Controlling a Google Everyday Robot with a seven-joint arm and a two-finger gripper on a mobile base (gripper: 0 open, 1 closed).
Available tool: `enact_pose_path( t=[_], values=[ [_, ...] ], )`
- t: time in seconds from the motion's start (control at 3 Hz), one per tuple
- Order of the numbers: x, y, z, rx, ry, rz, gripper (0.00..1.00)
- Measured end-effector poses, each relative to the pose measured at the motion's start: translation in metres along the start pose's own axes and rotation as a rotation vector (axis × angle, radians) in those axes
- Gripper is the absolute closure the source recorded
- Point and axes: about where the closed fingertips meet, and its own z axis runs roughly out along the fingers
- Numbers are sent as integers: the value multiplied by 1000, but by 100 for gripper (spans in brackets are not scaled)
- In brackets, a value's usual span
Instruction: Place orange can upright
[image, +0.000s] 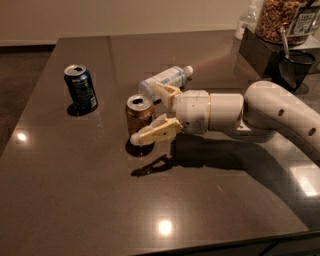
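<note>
The small orange-tan aluminium drink can (139, 114) stands upright near the middle of the dark, glossy table (220, 205), so the placing looks done (only the retreat remains). The cream two-finger hand (148, 113) straddles it, fingers spread and released, and should back straight off without nudging it. A dark blue can (81, 88) stands well apart; a clear plastic bottle (165, 80) lies just behind.

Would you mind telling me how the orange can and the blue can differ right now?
The orange can has a tan label; the blue can is dark blue. The orange can stands between the fingers of the open gripper; the blue can stands alone, farther left. Both are upright on the table.
</note>
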Motion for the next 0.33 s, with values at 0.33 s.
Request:
enact_pose_path(
  t=[0.33],
  values=[
    [0,0,0,0,0,0,0]
  ],
)
